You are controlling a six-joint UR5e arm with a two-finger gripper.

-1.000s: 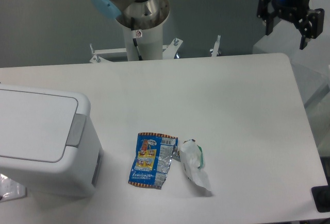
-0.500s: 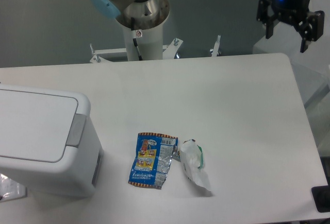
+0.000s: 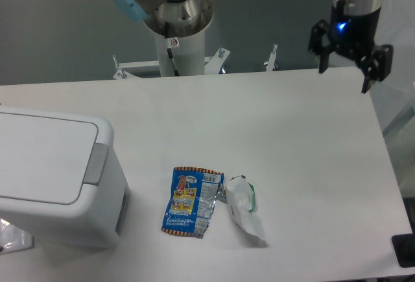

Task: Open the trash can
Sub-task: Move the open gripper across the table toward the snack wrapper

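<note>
The white boxy trash can (image 3: 52, 175) stands at the left edge of the table, its flat lid down. Its gray push tab (image 3: 97, 163) sits on the right side of the lid. My gripper (image 3: 343, 74) hangs open and empty above the table's far right corner, far from the trash can.
A blue snack wrapper (image 3: 189, 201) lies flat on the white table (image 3: 279, 139) near the front middle. A crumpled white wrapper (image 3: 244, 207) lies just right of it. The arm's base column (image 3: 175, 29) stands behind the table's far edge.
My gripper has moved down and to the left, from beyond the far right corner toward the table. The trash can and wrappers have not moved.
</note>
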